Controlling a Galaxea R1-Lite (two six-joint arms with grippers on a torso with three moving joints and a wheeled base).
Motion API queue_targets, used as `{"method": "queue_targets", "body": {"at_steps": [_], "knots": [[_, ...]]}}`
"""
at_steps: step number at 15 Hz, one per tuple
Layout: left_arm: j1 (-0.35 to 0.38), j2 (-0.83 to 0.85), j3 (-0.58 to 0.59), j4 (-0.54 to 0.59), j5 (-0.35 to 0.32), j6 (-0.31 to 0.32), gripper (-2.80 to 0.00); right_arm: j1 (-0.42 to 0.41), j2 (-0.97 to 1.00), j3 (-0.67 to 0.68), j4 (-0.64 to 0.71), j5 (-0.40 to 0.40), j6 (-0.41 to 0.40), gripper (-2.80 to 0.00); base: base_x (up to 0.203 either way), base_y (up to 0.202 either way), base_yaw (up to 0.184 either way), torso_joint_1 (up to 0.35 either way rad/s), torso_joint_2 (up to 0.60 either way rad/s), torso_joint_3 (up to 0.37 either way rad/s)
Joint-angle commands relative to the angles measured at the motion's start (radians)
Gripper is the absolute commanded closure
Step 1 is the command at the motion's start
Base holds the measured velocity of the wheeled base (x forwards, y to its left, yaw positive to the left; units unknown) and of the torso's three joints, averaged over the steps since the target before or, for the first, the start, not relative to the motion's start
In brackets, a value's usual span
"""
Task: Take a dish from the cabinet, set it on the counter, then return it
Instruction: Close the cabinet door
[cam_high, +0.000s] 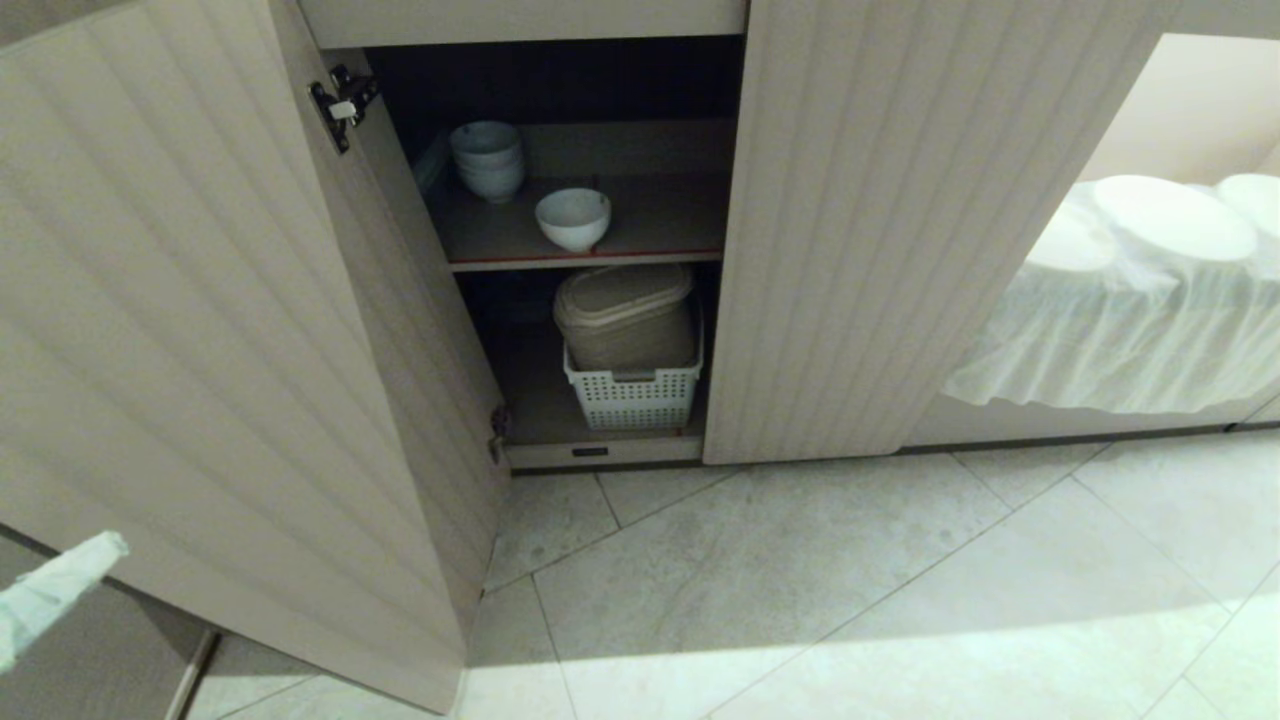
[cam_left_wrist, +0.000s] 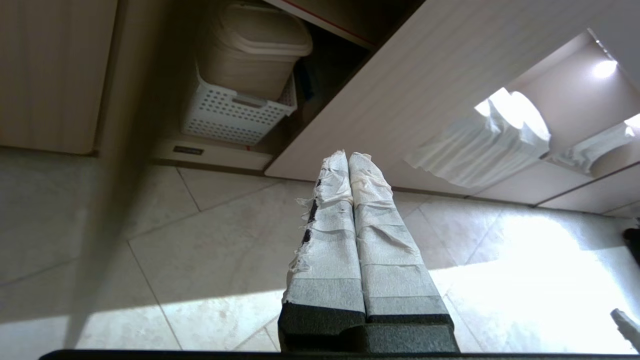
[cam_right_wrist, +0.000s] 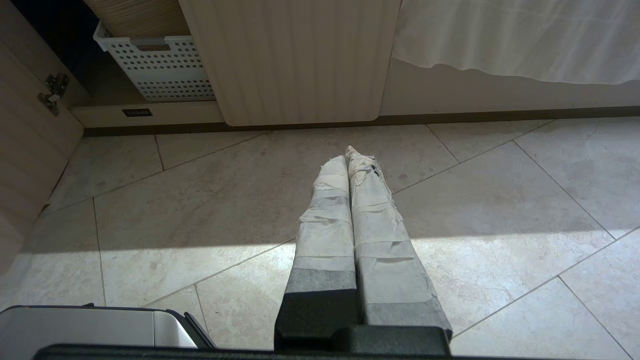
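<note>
The dish (cam_high: 573, 217), a small plain white bowl, stands upright near the front of the upper shelf inside the open cabinet (cam_high: 600, 60). That shelf has a red-taped front edge (cam_high: 590, 257). My left gripper (cam_left_wrist: 348, 156) is shut and empty, low at the left in front of the open ribbed door (cam_high: 230, 330); its taped tip (cam_high: 75, 575) shows in the head view, well away from the dish. My right gripper (cam_right_wrist: 348, 154) hangs shut and empty over the floor tiles. The counter is out of view.
A stack of bluish-white bowls (cam_high: 487, 158) sits behind the dish. Below, a white perforated basket (cam_high: 633, 395) holds a beige lidded bin (cam_high: 627, 315). The right door (cam_high: 900, 230) is closed. A white draped cloth (cam_high: 1130, 310) hangs at the right. A grey part of my base (cam_right_wrist: 95, 327) is near the right arm.
</note>
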Motion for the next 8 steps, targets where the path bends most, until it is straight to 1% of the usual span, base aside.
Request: {"method": "queue_targets", "body": {"at_steps": [1, 3, 4, 5, 6, 8], "knots": [[0.02, -0.01, -0.001, -0.004, 0.005, 0.008, 0.0, 0.0, 0.0, 0.0, 0.0, 0.0, -0.001, 0.0, 0.0, 0.0, 0.0, 0.0, 0.0, 0.0], [0.055, -0.022, 0.0, 0.007, 0.044, 0.04, 0.0, 0.0, 0.0, 0.0, 0.0, 0.0, -0.001, 0.0, 0.0, 0.0, 0.0, 0.0, 0.0, 0.0], [0.064, -0.022, 0.001, 0.013, 0.049, 0.069, 0.0, 0.0, 0.0, 0.0, 0.0, 0.0, -0.001, 0.0, 0.0, 0.0, 0.0, 0.0, 0.0, 0.0], [0.072, -0.022, 0.002, 0.025, 0.05, 0.114, 0.0, 0.0, 0.0, 0.0, 0.0, 0.0, 0.0, 0.0, 0.0, 0.0, 0.0, 0.0, 0.0, 0.0], [0.078, -0.02, 0.002, 0.056, 0.051, 0.176, 0.0, 0.001, 0.0, 0.0, 0.0, 0.0, 0.0, 0.0, 0.0, 0.0, 0.0, 0.0, 0.0, 0.0], [0.096, -0.021, 0.002, 0.16, 0.061, 0.349, 0.0, 0.0, 0.0, 0.0, 0.0, 0.0, 0.0, 0.0, 0.0, 0.0, 0.0, 0.0, 0.0, 0.0]]}}
